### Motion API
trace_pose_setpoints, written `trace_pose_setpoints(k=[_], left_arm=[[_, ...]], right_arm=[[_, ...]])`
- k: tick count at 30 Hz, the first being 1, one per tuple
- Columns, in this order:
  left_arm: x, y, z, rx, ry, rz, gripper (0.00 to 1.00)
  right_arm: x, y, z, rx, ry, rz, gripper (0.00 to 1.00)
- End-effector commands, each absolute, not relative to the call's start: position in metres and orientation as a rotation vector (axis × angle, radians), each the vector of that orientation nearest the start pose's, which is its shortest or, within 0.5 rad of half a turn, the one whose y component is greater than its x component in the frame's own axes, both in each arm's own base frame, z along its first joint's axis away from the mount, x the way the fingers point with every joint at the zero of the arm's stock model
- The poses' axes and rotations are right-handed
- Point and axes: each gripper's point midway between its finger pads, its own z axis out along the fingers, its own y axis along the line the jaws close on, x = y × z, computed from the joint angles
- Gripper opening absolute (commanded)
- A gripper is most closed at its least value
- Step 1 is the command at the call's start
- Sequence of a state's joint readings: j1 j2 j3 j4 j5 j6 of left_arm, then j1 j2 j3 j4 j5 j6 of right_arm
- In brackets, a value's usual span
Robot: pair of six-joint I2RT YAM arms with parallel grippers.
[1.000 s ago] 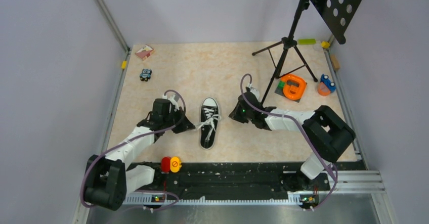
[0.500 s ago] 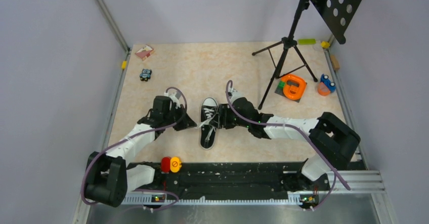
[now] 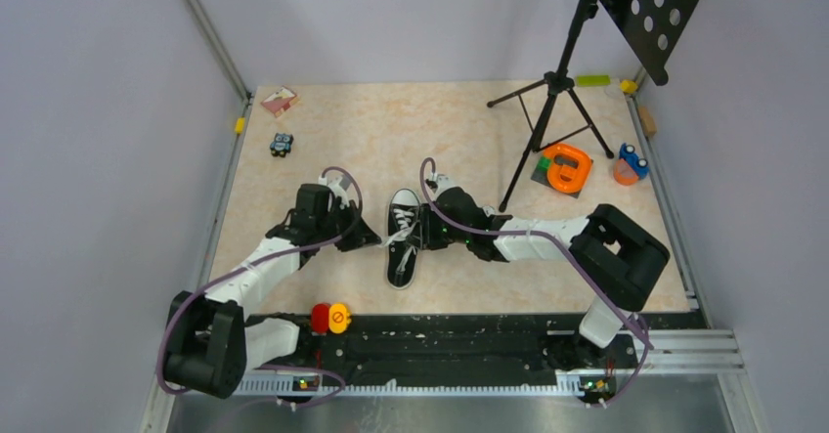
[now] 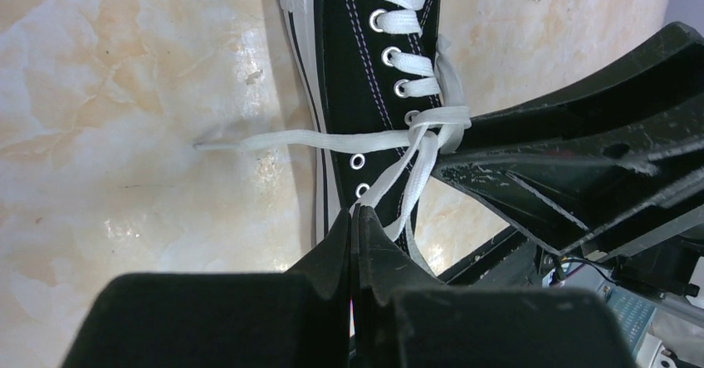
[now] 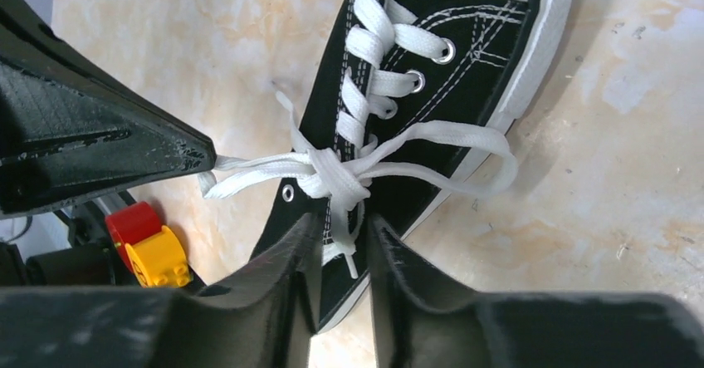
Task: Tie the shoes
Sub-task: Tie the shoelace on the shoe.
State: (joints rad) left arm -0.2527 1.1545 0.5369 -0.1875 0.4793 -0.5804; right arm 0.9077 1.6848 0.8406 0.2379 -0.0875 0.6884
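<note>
Where the two arms meet at the middle of the overhead view, the black sneaker (image 3: 402,262) lies on the tabletop (image 3: 391,130), white toe toward the top of the frame and heel toward the arm bases. The left fingers (image 4: 328,256) are pressed tight together with no gap showing. A strand of the white laces (image 4: 290,141) runs down from the crossing over the eyelets and disappears between their tips at the bottom centre of the left wrist view, right at the sneaker's white sole edge. Another strand trails flat across the tabletop toward the left of that frame.

The right fingers (image 5: 290,272) stand a narrow way apart at the bottom centre of the right wrist view, over the sneaker's side. They straddle a loose lace end hanging from the knot (image 5: 340,177). That strand is thinner than the gap, and I cannot tell whether either finger touches it. From the knot, doubled strands stretch left to the tip of the left fingers. A red and yellow block (image 5: 149,247) sits at the lower left.
</note>
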Motion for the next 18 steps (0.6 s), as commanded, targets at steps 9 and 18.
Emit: trace_pose_setpoints(k=[9,18], left_arm=[[0.255,-0.172,0.098,-0.118,2.408,-0.98,0.0],[0.257,-0.172,0.098,-0.115,2.405,-0.98,0.0]], right_arm=[[0.234,0.371,0.087,-0.388,2.308,0.928,0.0],[0.206,0.353,0.072,-0.483,2.406,0.919,0.0]])
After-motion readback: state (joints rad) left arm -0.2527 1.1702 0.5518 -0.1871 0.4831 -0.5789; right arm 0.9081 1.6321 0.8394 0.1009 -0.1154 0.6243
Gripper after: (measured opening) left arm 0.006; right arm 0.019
